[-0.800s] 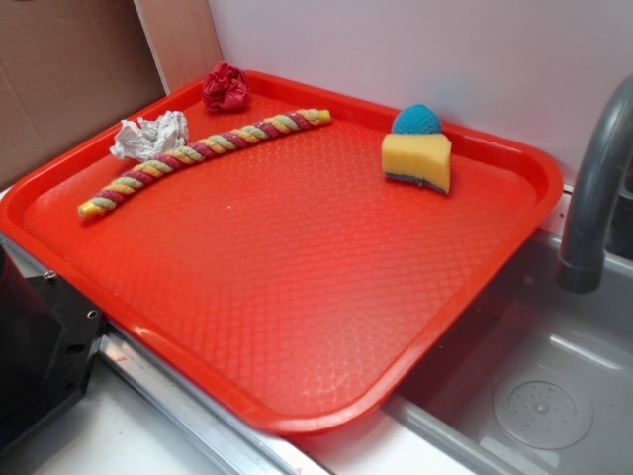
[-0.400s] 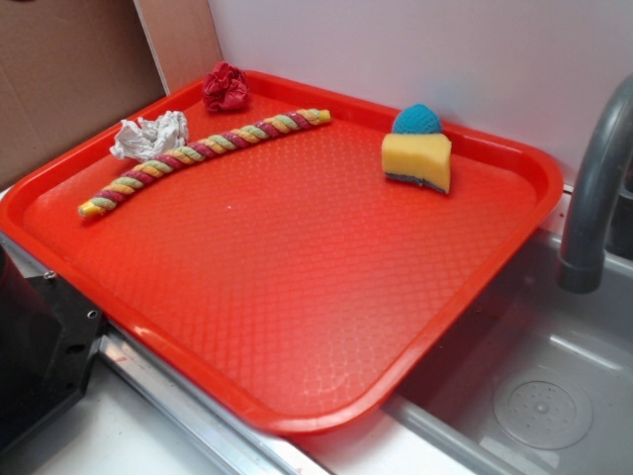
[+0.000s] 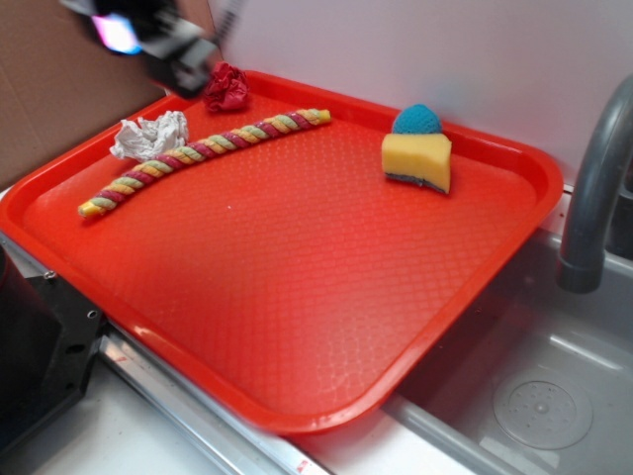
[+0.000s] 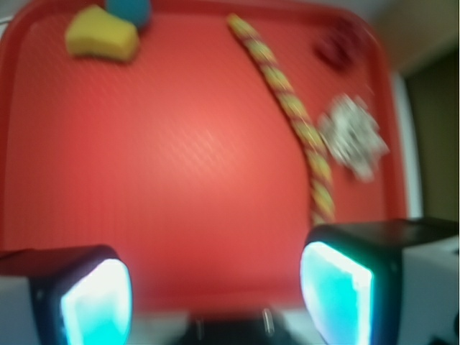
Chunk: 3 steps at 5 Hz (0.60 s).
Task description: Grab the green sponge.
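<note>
Yellow-bodied green sponge [image 3: 416, 160] lies untouched, well apart from the wide-spread gripper [image 4: 215, 287].

The green sponge [image 3: 416, 159] is a small yellow foam wedge with a thin dark grey-green scouring layer along its underside. It rests flat, scouring face down, at the far right of the red tray [image 3: 297, 297], close to the far rim. A teal-blue scrubber [image 3: 416, 120] sits just behind it, touching or nearly so. In the blurred wrist view the sponge [image 4: 101, 35] appears at the upper left.

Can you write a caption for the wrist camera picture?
Open gripper above red tray, green sponge far off.
</note>
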Available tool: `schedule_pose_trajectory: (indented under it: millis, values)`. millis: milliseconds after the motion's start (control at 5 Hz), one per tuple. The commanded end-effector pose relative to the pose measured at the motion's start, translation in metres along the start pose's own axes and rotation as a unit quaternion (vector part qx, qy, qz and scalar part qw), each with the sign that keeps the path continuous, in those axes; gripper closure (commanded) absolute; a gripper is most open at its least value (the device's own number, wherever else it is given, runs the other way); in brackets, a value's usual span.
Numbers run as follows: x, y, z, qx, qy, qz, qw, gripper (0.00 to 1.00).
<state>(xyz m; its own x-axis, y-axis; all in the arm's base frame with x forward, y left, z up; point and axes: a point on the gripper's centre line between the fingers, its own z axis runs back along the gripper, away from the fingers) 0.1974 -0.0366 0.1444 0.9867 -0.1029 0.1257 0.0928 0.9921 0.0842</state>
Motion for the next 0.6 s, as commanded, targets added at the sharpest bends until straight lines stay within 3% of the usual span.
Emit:
schedule_pose_trajectory:
  millis: [0,200,400]
  values:
    - [0.066,-0.035,-0.04,-0.016,-0.052,-0.036,0.998,0.0]
    - [0.099,-0.058,-0.069,-0.062,-0.062,-0.079,0.993,0.0]
    - [0.114,-0.066,-0.09,-0.047,-0.056,-0.081,0.994,0.0]
